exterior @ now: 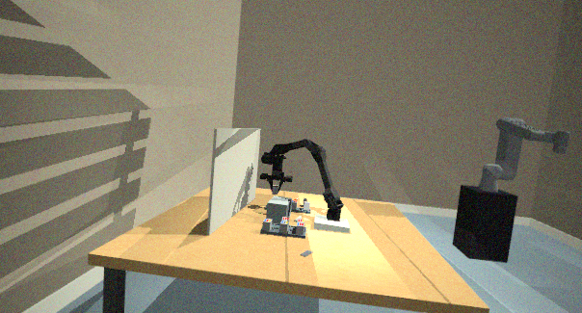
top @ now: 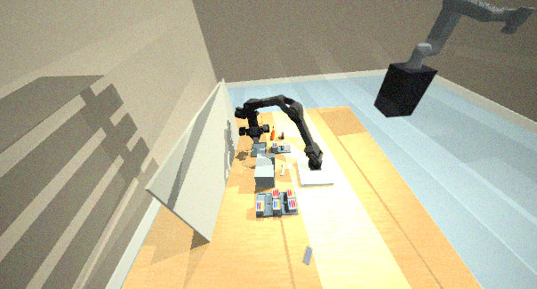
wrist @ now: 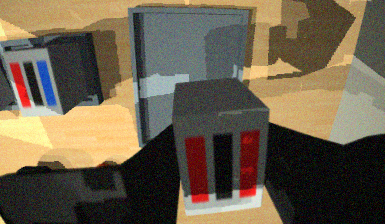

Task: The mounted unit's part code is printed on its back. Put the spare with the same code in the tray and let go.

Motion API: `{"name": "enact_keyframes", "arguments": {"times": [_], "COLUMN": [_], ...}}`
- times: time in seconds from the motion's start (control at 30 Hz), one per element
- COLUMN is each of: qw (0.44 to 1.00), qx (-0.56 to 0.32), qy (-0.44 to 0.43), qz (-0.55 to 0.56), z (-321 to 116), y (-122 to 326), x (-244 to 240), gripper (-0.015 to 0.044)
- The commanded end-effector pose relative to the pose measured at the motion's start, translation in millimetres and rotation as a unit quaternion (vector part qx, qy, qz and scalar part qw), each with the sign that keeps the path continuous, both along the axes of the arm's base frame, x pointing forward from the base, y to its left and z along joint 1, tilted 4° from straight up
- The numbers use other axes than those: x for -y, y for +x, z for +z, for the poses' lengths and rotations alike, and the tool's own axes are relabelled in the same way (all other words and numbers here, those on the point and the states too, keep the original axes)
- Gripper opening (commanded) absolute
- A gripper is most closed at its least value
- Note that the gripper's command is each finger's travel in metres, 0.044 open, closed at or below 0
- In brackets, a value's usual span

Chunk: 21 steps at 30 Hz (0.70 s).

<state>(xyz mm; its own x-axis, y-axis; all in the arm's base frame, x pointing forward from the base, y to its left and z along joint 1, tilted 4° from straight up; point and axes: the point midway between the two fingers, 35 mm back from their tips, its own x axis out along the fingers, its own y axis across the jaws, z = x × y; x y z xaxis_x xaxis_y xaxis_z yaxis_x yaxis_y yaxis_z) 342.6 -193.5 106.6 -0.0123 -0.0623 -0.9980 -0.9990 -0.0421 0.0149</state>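
Observation:
My gripper (top: 255, 140) (exterior: 275, 190) (wrist: 211, 127) is shut on a dark grey spare block (wrist: 224, 117), held above the table. The block's pale-edged face shows red, black and red stripes. The shallow grey-blue tray (top: 259, 150) (wrist: 170, 45) lies below, just beyond the block in the wrist view, which hides its near right part. The tray looks empty where it shows. Another block (wrist: 34, 82) with red, black and blue stripes sits in a dark rack at the wrist view's left. I cannot tell which thing is the mounted unit, and no printed code is readable.
A large grey box (top: 265, 170) (exterior: 278, 207) stands near the tray. A rack (top: 268, 207) (exterior: 284, 232) with several striped blocks lies in front of it. A pale upright panel (top: 196, 164) (exterior: 233, 173) stands alongside. An orange object (top: 273, 133) and a flat grey piece (top: 308, 255) (exterior: 306, 253) lie on the table.

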Motion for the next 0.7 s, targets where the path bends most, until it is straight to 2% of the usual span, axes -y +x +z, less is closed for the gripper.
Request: {"name": "enact_keyframes", "arguments": {"times": [0.0, 0.67], "qw": [1.0, 1.0], "qx": [-0.001, -0.001], "qy": [-0.003, -0.003], "qz": [0.002, 0.002], "z": [-3, -17], "y": [0, -1], "x": [1, 2], "gripper": [0.0, 0.0]}}
